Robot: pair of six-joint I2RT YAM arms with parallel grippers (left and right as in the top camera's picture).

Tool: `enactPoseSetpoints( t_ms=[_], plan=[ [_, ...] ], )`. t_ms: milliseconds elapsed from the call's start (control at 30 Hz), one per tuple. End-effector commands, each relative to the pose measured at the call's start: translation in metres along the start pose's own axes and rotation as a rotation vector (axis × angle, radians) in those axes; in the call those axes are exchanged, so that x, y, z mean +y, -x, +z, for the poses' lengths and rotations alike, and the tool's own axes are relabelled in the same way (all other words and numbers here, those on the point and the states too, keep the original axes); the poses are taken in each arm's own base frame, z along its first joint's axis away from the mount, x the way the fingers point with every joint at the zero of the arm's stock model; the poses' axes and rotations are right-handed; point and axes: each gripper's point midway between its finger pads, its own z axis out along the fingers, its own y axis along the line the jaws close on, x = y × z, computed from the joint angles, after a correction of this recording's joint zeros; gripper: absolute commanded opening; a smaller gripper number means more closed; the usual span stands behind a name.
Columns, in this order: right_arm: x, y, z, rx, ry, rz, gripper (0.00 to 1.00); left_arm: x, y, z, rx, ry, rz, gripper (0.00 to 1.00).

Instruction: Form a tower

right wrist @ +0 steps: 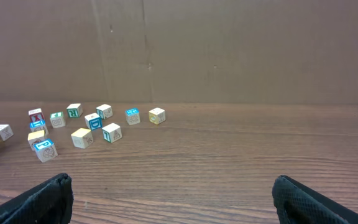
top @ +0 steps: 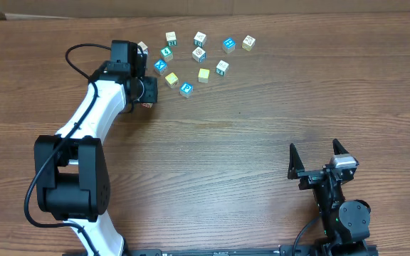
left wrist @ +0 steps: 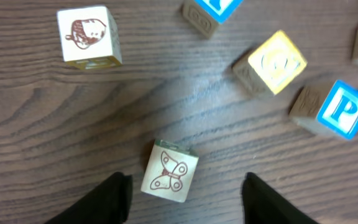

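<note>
At the far left of the counter (top: 233,142) the left gripper (left wrist: 185,186) hangs low over the butterfly cube (left wrist: 169,172). It holds nothing: its jaws stand moderately wide, one on each side of the cube, with bare wood showing on both sides. No tower stands in any view. Every cube lies singly on the wood, so the butterfly cube looks like a first piece. The pinch is where this could go wrong. The cube sits nearer one finger and is turned a little against the jaw line, so that finger would likely meet a corner first and spin or shove the cube rather than seat flat on a face. A skewed hold would then make a skewed placement. The acorn cube (left wrist: 87,34) lies well apart beyond it. To the right, the yellow cube (left wrist: 278,59) and blue P cube (left wrist: 340,109) lie near enough that a careless sideways swing could knock them. The loose cubes (top: 201,57) crowd the back of the counter near the cardboard wall (right wrist: 229,50), which leaves little room behind. The middle and front are bare wood, the better place to build. At the near right, the right gripper (top: 314,148) waits with its jaws spread wide and empty, well apart from everything.
</note>
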Motion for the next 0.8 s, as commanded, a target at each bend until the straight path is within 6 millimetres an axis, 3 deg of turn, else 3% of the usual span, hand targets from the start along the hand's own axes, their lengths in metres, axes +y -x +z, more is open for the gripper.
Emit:
enactPoseSetpoints(
  t_ms=[0,367,767],
  plan=[
    [-0.001,-0.004,0.001,0.005,-0.003,-0.002,1.0,0.002,-0.019,0.013,0.051,0.009,0.099,0.52],
    [-0.001,-0.004,0.001,0.005,-0.003,-0.001,1.0,0.002,-0.009,0.017,0.005,0.008,0.111,0.45],
    [-0.001,-0.004,0.001,0.005,-0.003,-0.002,1.0,0.004,-0.015,0.05,0.021,0.009,0.111,0.44]
  ],
)
